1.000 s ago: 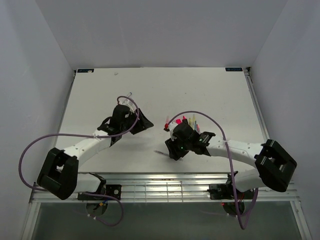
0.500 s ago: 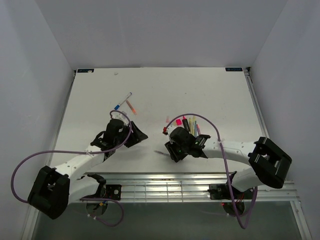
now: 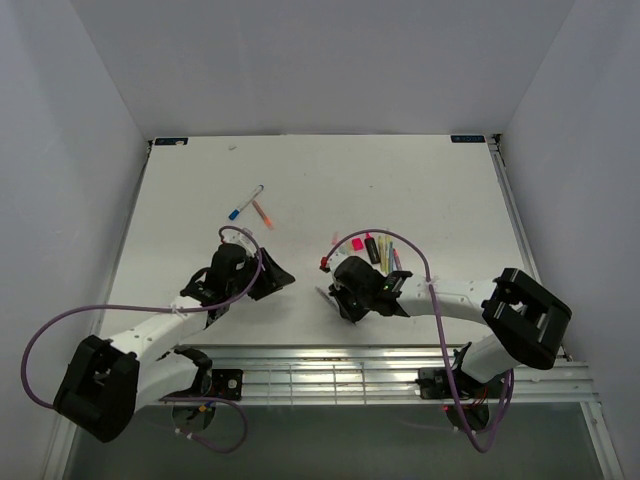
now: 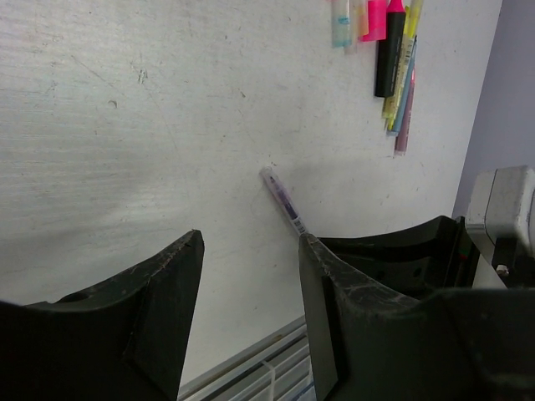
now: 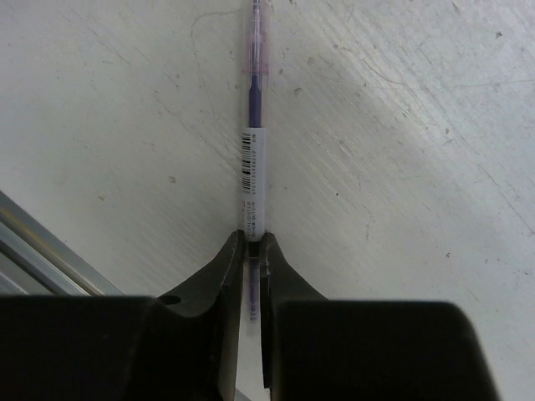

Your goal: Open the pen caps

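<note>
Item: white table [image 3: 420, 190], carrying two arms working from its near edge. The left gripper [image 4: 249, 242] is hanging just above the surface with its jaws spread and nothing between them. The right gripper [image 5: 252, 242] is sitting low with its jaws pressed together, pinching the near end of a thin purple pen [image 5: 253, 142]. A bundle of pens and highlighters [image 3: 375, 247] is lying just beyond the right wrist; two loose pens [image 3: 250, 207] are lying beyond the left gripper, well apart from it. The purple pen is resting flat near the front middle of the table, between the two grippers. Its long axis is running straight out from the right fingertips, so its free end is pointing away from the right gripper. That translucent end [image 5: 252, 38], judged to be the cap, is facing the left gripper's gap from ahead and slightly right. The right arm is on the pen; the left is the nearer one to the free end. Against the earlier frame: the left arm is drawing back toward the near edge, uncovering the two loose pens; the right gripper is lowering, its jaws going from part-spread to clamped.
</note>
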Robot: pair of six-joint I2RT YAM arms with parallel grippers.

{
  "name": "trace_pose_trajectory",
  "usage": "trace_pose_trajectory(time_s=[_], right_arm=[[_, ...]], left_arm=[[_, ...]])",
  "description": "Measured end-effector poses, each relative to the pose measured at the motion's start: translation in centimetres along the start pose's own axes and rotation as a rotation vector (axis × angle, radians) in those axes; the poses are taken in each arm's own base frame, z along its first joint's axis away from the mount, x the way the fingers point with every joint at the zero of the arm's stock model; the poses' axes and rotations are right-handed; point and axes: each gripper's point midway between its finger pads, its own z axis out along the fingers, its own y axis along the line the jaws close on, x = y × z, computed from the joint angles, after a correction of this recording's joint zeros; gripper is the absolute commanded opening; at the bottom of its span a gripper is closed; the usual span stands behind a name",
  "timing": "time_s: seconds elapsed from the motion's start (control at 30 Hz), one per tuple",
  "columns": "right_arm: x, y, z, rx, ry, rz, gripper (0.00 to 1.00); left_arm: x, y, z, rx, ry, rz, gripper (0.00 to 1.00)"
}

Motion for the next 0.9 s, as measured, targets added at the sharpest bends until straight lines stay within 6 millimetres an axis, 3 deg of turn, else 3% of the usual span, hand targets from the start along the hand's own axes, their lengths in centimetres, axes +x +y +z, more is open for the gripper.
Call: trace_pose_trajectory(time_s=[0.33,0.67,0.9], right_arm=[[-0.4,-0.1,-0.1,0.018,-0.015,0.021,0.08],[-4.5,1.2,-3.0,-0.033,-0.157,0.045,0.08],[-4.8,1.8,-3.2,-0.066,-0.163,0.043,0.08]], left_arm=[[0.5,-1.1,0.8,0.066,0.042,-0.011,0.58],[2.2,-1.4,1.9,0.08,0.108,-0.01,0.64],[3.3,-2.2,2.6,0.091,0.145,-0.01,0.66]])
